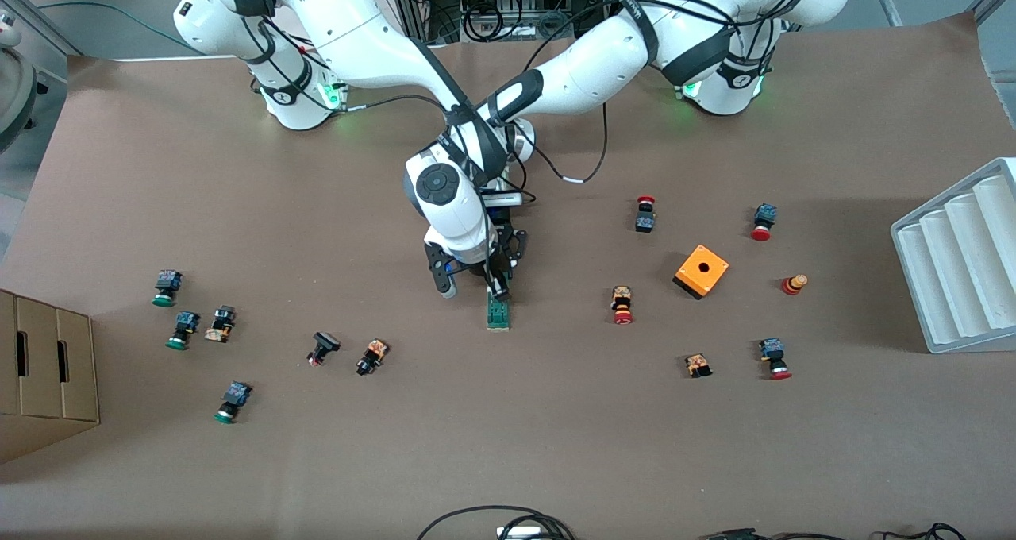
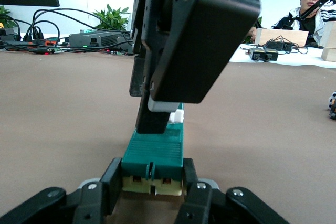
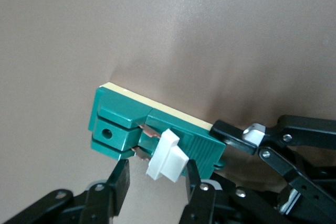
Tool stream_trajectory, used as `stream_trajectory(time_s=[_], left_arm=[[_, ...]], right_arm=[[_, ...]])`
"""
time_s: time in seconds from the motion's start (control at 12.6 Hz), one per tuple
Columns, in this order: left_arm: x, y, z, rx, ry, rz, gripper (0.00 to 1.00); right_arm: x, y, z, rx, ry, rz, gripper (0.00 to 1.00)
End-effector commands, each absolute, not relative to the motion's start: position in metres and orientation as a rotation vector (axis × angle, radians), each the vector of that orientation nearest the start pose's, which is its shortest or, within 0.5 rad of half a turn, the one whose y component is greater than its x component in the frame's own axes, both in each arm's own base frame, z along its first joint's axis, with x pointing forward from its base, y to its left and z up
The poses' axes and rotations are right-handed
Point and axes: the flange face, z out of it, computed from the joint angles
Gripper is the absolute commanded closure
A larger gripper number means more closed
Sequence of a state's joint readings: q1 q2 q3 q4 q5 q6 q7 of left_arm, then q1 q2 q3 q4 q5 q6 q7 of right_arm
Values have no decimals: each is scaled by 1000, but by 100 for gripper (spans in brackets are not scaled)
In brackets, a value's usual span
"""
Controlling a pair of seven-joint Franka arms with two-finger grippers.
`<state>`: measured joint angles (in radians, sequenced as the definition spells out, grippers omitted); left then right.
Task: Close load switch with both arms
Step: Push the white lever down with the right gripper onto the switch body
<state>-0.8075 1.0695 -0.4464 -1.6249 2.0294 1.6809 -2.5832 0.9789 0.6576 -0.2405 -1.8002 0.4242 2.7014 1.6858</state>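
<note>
1. Holding step looks done: load switch (image 1: 498,314) lies flat on the table (image 1: 508,445) mid-way between the arms' ends, and the left gripper (image 2: 152,179) has its fingers (image 2: 111,179) clamped on one end of the green body.
2. Closing step, judged in progress: right gripper (image 3: 153,179) sits low over the white lever (image 3: 167,156), fingers (image 3: 119,181) apart on either side of it. Lever appears tilted up, so switch likely not yet closed.
3. Hidden: front view blocks both grippers' fingertips under the wrists; lever contact cannot be confirmed.
</note>
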Motion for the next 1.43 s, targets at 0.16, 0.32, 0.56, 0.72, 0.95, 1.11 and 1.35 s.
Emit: stream_trajectory(time_s=[0.16,0.32,0.56,0.72,0.95,1.11,1.35], left_arm=[[312,-574,37,-2463,-151,-1933,48],[312,-573,35,-2464,-149,-1931,48],[312,-573,35,-2464,-149,-1931,48],[312,-573,35,-2464,-149,-1931,48],[312,-573,35,-2464,-149,-1931,48],[312,-573,35,-2464,-149,-1931,48],[312,-573,35,-2463,-145,-1932,48]], right_arm=[[504,455,224,-2297,1643,-23,50],[510,453,228,-2284,1654,-21,51],[511,452,231,-2277,1655,-19,56],[512,452,233,-2275,1653,-22,57],[517,448,237,-2266,1657,-29,59],[517,448,237,-2264,1659,-28,61],[533,440,247,-2241,1682,-21,62]])
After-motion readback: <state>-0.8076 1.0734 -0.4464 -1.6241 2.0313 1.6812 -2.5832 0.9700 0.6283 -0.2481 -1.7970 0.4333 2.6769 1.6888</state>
